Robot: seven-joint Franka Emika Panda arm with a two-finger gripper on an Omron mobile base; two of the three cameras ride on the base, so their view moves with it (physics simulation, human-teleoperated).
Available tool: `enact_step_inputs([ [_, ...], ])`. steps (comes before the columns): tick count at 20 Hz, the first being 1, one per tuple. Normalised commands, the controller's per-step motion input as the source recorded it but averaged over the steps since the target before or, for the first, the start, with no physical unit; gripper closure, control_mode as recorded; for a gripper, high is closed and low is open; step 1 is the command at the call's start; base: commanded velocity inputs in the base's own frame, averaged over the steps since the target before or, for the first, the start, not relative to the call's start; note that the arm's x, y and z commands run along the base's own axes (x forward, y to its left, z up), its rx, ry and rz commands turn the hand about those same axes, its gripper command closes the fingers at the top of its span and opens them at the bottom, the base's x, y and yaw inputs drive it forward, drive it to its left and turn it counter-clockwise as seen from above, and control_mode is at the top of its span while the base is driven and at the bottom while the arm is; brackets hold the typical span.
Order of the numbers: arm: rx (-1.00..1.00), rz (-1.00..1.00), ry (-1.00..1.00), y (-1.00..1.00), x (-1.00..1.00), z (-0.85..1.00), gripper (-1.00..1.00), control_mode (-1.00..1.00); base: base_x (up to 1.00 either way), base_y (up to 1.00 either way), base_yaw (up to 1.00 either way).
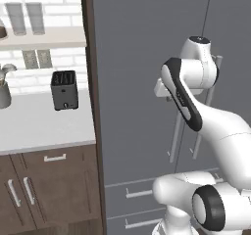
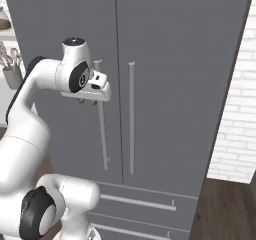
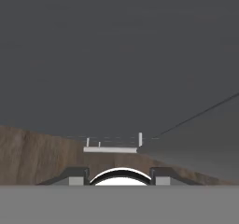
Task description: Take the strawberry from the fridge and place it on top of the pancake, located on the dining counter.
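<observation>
1. Strawberry sits out of sight, presumably inside the fridge (image 2: pixel 165 84), whose doors are shut.
2. Gripper (image 2: pixel 92 98) is at the left door handle (image 2: pixel 102 129); jaws are open.
3. Grasp that handle squarely, then pull along the door's arc.

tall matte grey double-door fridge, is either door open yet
No, both doors of the tall matte grey double-door fridge sit flush and closed.

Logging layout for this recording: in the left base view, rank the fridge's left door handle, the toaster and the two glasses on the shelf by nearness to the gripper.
1. Left door handle, right at the gripper, on the fridge.
2. Toaster, left, on the grey counter.
3. Glasses, upper left, on the shelf.
</observation>
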Motion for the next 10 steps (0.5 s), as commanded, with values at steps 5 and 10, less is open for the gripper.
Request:
enact_step_inputs([
  [5, 0.00, 0.00, 0.00, 0.00, 0.00, 0.00, -1.00, 1.00, -0.23, -0.04, 0.00],
  [10, 0.00, 0.00, 0.00, 0.00, 0.00, 0.00, -1.00, 1.00, -0.56, -0.58, 0.00],
])
